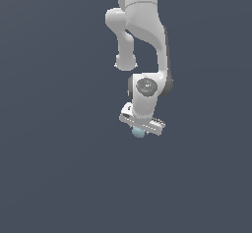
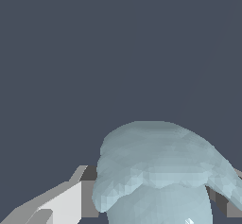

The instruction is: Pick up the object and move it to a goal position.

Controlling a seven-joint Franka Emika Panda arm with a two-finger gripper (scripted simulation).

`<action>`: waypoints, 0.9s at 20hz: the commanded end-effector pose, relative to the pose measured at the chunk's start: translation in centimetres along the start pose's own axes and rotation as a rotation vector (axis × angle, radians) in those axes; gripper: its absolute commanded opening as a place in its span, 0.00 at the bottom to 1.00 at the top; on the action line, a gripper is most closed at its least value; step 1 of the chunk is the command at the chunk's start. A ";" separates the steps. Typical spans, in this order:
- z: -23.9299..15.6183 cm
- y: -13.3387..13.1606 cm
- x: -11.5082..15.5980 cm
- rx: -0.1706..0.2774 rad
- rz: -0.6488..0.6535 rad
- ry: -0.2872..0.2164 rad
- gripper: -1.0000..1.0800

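Looking at the exterior view, I've got the white arm (image 1: 142, 35) coming down from the top centre of the frame, wrist bent so the pincer (image 1: 139, 129) points downward just below the middle. Tucked right under it is the object (image 1: 137, 132), a small pale blue-grey blob, only partly showing beneath the pincer's body. No counter edge is visible anywhere, only flat dark grey all round, so I can't tell whether the object is resting on a surface or is already lifted.

Over on the wrist view, the object (image 2: 156, 171) fills the lower centre and lower right of the frame, lumpy and matte. One finger (image 2: 66, 202) comes in from the lower left, its dark pad up against the blob's side; a grey sliver on the far right edge looks like the other. So I judge the pincer's fingers wide apart with the object between them, gripping it across its width. No goal marker shows in either view.
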State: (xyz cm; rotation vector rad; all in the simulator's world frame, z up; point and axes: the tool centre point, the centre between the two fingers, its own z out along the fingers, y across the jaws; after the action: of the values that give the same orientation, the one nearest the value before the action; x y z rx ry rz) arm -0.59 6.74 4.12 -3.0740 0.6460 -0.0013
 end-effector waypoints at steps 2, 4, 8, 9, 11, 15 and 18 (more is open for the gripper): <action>-0.3 -0.1 -0.2 0.000 0.000 0.000 0.00; -0.6 -0.2 -0.6 0.000 0.000 0.000 0.00; -1.8 -0.6 -1.7 0.000 0.000 0.000 0.00; -2.2 -0.7 -2.1 0.000 0.000 0.000 0.00; -3.1 -1.0 -3.0 0.000 0.000 0.000 0.00; -4.9 -1.6 -4.6 0.000 0.000 0.000 0.00; -5.8 -1.9 -5.4 0.000 0.000 -0.001 0.00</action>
State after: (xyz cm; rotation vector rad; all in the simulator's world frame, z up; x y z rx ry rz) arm -4.40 10.35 9.40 -3.0741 0.6450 -0.0011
